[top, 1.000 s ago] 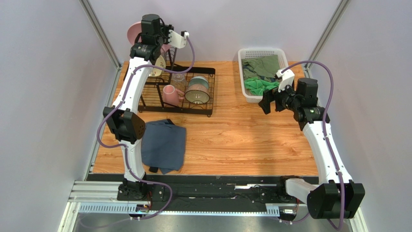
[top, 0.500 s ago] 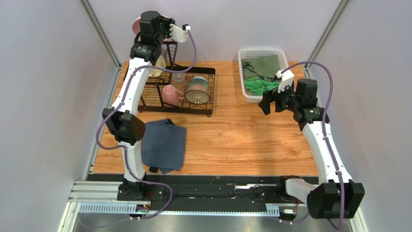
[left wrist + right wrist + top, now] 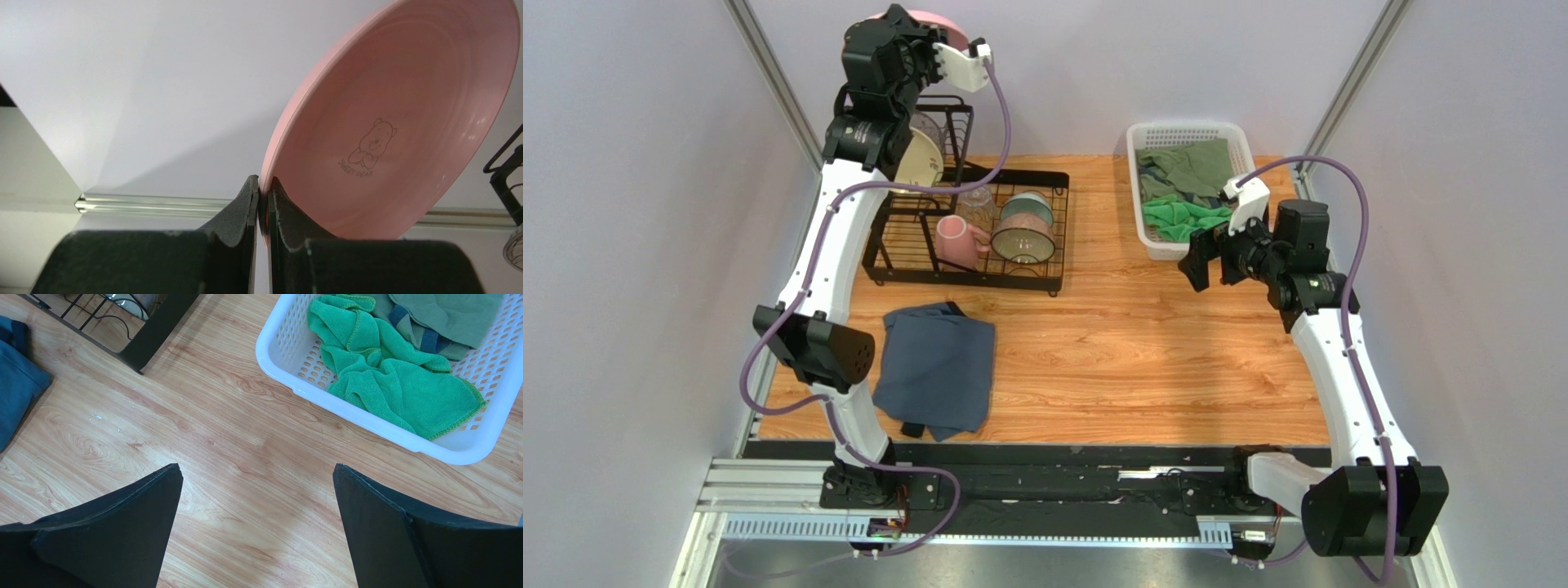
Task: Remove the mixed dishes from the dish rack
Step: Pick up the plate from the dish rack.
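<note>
- Left wrist view: the left gripper point(image 3: 263, 187) was seen clamped on the thin rim of the large pink plate point(image 3: 393, 122), its jaws almost together with the rim pinched between them.
- The plate was held on edge and tilted, high above the upper shelf of the dish rack point(image 3: 1044, 180) and close to the back wall. It appeared clear of the wires.
- Left in the rack: a cream plate point(image 3: 922, 159) upright on the upper shelf, and a pink mug point(image 3: 955, 239), a teal-lined dark bowl point(image 3: 1024, 233) and a clear glass point(image 3: 977, 202) on the lower tray.
- The right gripper point(image 3: 257, 471) was seen spread wide and empty, over bare table point(image 3: 1136, 355) near the white basket point(image 3: 294, 386) of green cloths point(image 3: 393, 380).
- Risk: the plate was gripped at a single spot on its edge, with most of its weight off to one side. It could swing or slide out of the pads during a fast swing.
- Risk: on the way down, the cream plate or the rack wires could be struck by the plate's lower edge.
- Risk: a hard edge-first landing could chip it. A flat set-down on the folded blue-grey cloth point(image 3: 938, 368) or on the wood was judged safer.
- Materials: the plate was glossy, smooth and round, with faint concentric rings and a small printed bear. The rack was thin black wire, the basket perforated plastic, and the table grained wood.
</note>
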### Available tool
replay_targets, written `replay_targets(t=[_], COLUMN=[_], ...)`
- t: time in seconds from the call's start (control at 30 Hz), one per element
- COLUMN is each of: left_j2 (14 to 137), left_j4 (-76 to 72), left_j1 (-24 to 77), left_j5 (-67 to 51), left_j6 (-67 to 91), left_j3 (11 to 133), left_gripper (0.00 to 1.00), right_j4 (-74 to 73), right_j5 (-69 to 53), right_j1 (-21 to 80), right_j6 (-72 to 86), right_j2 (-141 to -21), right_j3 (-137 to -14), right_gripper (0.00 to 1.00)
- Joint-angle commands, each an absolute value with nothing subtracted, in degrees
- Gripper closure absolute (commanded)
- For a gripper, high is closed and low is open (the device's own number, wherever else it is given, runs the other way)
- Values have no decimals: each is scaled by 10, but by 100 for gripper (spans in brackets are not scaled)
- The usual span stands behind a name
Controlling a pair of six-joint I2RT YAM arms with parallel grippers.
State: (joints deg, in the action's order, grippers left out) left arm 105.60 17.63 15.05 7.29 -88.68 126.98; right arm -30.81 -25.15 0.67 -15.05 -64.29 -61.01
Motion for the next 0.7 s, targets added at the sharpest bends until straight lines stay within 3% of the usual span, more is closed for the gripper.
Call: replay_targets(t=[0.0,0.3,0.67], left_j2=[968,889,824], left_j4=[118,261,442], left_j1=[177,225,265], left_j5=[82,91,-44], left_j6=[-779,-557,-297], left_j3=[1256,1237,1185], left_gripper=[100,100,100], right_j4=[-313,-331,-323], right_j5=[-257,-246,-214], right_j1=[6,5,6], right_j6=[-154,-151,-109], right_j2=[-622,-600,-573], right_j3=[-635,-647,-650], right_gripper=[0,0,2])
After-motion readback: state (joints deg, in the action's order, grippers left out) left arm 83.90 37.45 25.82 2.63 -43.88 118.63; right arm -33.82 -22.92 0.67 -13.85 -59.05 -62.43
